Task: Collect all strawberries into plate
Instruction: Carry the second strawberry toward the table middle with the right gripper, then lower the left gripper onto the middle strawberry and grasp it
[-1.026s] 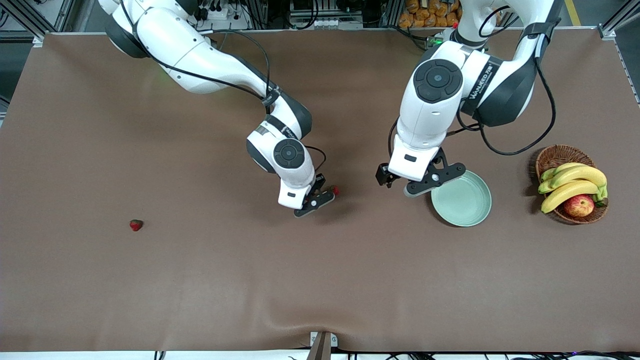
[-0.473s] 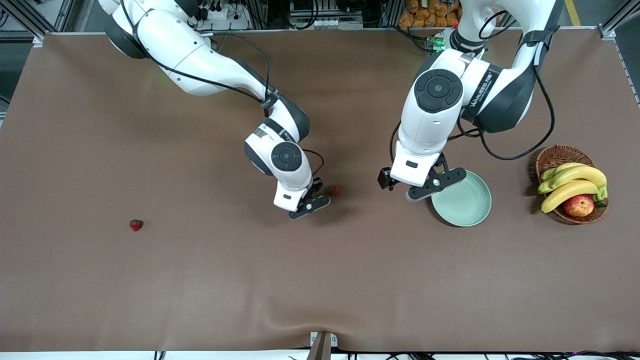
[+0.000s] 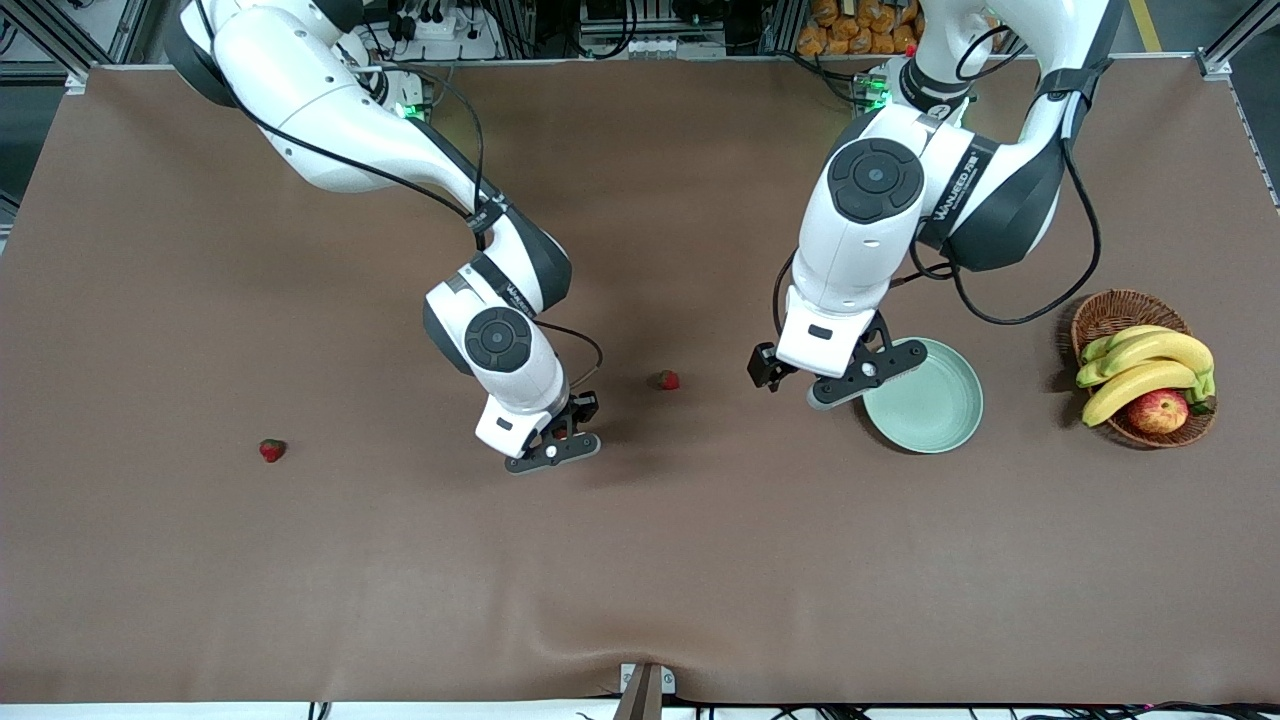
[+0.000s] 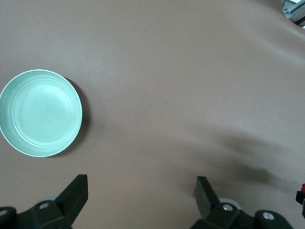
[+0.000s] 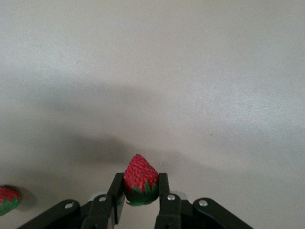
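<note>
My right gripper [image 3: 556,441] is shut on a small red strawberry [image 5: 139,173] with a green cap; in the right wrist view the gripper [image 5: 140,187] pinches it at both sides. A second strawberry [image 3: 667,380] lies on the brown table between the two grippers. A third strawberry [image 3: 271,450] lies toward the right arm's end. The pale green plate [image 3: 940,405] holds nothing. My left gripper [image 3: 810,378] hangs open beside the plate's rim, over bare table. In the left wrist view this gripper [image 4: 141,193] shows nothing between its fingers, and the plate [image 4: 40,113] lies off to one side.
A brown wicker basket [image 3: 1110,315] with bananas [image 3: 1145,365] and an apple [image 3: 1158,411] stands at the left arm's end of the table. Another strawberry [image 5: 7,199] shows at the edge of the right wrist view.
My right gripper has moved away from the middle strawberry, toward the right arm's end of the table. That berry stayed on the table. The left arm barely shifted.
</note>
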`<state>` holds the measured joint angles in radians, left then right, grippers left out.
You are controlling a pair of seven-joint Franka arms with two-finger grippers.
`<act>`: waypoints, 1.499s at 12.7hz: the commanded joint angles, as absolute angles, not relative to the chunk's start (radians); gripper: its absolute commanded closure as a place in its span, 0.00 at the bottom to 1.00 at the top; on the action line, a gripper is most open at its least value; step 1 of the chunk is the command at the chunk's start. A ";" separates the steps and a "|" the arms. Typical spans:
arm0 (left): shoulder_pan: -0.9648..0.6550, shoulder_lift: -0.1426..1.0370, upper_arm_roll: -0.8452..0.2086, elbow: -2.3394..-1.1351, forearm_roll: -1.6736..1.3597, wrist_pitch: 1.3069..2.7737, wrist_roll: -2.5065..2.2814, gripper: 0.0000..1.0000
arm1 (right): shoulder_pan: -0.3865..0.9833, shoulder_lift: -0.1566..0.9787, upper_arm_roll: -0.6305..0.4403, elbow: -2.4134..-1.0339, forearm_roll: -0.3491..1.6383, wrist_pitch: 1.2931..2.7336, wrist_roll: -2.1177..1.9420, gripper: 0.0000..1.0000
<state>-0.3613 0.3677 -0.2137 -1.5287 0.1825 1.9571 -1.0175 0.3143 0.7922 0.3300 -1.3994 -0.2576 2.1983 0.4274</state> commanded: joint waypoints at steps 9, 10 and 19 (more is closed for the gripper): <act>-0.351 0.391 -0.221 -1.516 0.141 2.037 -1.098 0.00 | 0.282 0.767 0.337 -1.417 -0.255 2.155 0.468 0.93; -0.318 0.365 -0.222 -1.519 0.141 2.033 -1.092 0.00 | 0.266 0.753 0.337 -1.420 -0.255 2.143 0.468 0.93; -0.333 0.419 -0.232 -1.525 0.048 2.054 -1.141 0.00 | 0.262 0.759 0.347 -1.425 -0.244 2.146 0.472 0.93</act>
<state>-0.3058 0.3814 -0.2318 -1.5292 0.0695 2.0188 -1.0633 0.2500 0.7676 0.3370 -1.4072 -0.2565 2.1486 0.4591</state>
